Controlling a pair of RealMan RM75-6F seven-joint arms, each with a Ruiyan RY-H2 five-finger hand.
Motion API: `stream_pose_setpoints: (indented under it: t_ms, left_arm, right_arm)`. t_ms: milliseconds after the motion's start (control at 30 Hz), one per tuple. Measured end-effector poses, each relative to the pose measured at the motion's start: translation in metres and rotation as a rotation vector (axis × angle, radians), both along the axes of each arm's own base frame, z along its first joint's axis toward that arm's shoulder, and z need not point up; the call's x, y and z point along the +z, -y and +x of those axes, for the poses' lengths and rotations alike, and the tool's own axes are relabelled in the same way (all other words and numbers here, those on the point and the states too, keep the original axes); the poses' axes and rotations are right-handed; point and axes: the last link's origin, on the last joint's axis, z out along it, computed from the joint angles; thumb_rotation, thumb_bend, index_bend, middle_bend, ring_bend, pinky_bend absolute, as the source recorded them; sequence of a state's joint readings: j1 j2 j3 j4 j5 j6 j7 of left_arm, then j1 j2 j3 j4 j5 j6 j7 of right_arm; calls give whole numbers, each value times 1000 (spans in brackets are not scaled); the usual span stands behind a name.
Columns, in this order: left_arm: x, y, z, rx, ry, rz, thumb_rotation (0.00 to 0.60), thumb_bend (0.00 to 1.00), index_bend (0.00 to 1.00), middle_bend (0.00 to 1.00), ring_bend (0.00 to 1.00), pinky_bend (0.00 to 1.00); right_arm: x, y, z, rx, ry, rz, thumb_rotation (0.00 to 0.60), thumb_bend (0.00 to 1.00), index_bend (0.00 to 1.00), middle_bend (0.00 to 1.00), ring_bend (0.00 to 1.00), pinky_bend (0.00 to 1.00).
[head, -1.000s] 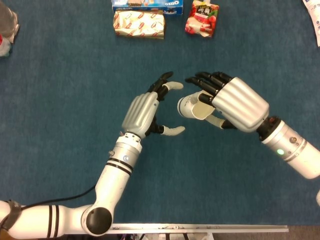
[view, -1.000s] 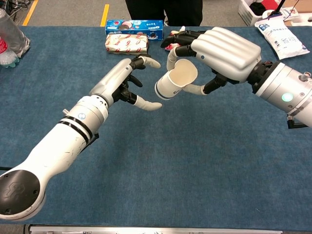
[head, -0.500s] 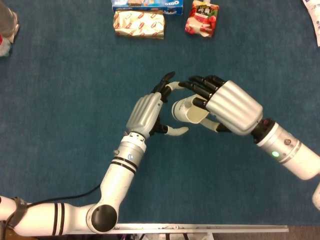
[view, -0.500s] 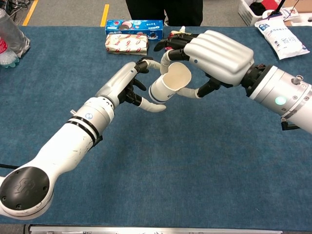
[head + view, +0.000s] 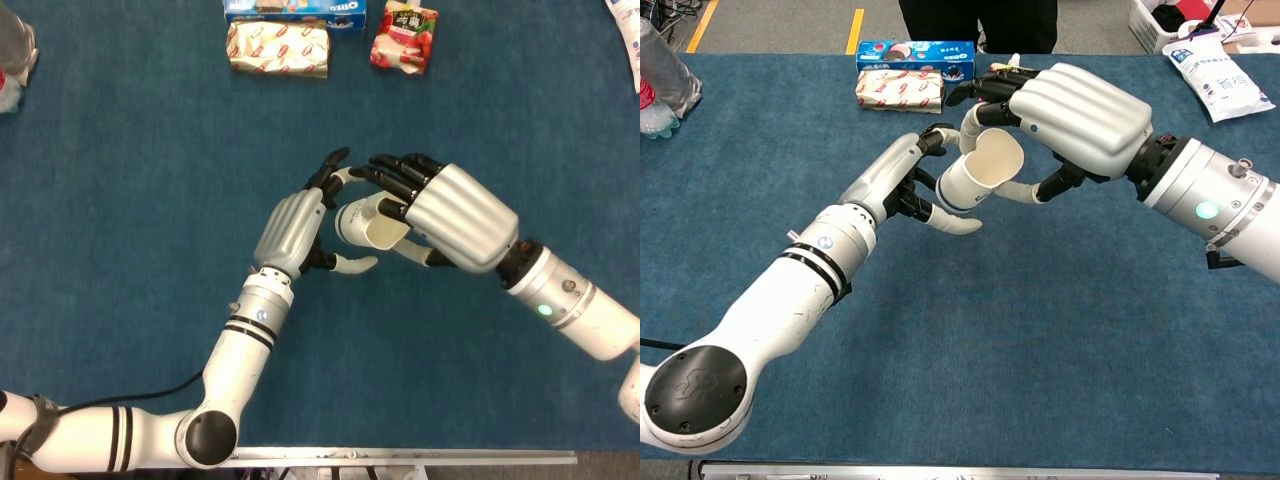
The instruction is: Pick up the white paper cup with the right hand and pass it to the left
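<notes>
The white paper cup (image 5: 362,221) (image 5: 975,178) lies tilted on its side above the blue table, its mouth toward the right arm. My right hand (image 5: 455,213) (image 5: 1080,117) grips it from above, fingers over its top and thumb beneath. My left hand (image 5: 298,228) (image 5: 898,180) is open, with the cup's base end between its spread fingers and thumb. Whether the left fingers touch the cup I cannot tell.
At the table's far edge lie a blue biscuit box (image 5: 916,53), a gold-and-red packet (image 5: 277,48) (image 5: 899,89) and a red snack pouch (image 5: 404,39). A white bag (image 5: 1220,83) sits at the far right, a plastic bottle (image 5: 660,75) at the far left.
My right hand has carried the cup leftward, and my left hand has moved a little toward it. The cup's base now sits between the left fingers and thumb.
</notes>
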State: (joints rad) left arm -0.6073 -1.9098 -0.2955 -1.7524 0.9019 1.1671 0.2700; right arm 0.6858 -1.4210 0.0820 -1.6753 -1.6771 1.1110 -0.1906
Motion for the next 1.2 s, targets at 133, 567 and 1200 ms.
stream_pose_setpoints:
  t_ms: [133,567,1200]
  left_arm:
    - [-1,0,0,10,12,8,600,0,255,26,107,300]
    - [-4,2,-2,28,17,18,600,0,356,52,114,299]
    - [-6,4,-3,60,27,33,600,0,538,117,143,313]
  right_arm:
    - [0,-1,-1,2,7,1,600,245,458,197,157,299]
    - [2,0,-2,-6,19,4,600,246,458,197,157,299]
    - [1,-1,-3,-9,22,21,600,245,458,197,157,298]
